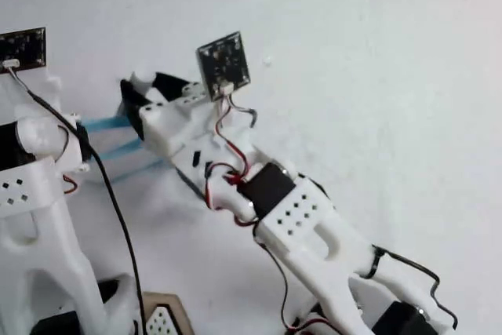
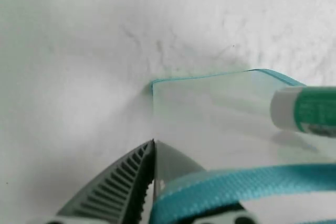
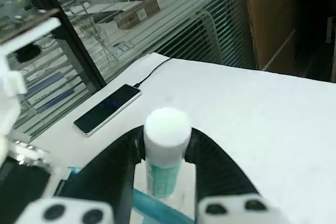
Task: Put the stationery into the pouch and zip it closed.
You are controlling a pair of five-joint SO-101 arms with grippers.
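With left jaws pressed together on the lip of the pouch (image 2: 210,103) lying on the desk (image 2: 79,51), right jaws pinching the glue stick (image 3: 167,127) should slide it fully inside before releasing.

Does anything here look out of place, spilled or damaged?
Nothing looks spilled or damaged. The right gripper holds the glue stick squarely at the pouch. Only the phone lying on the table is not stationery.
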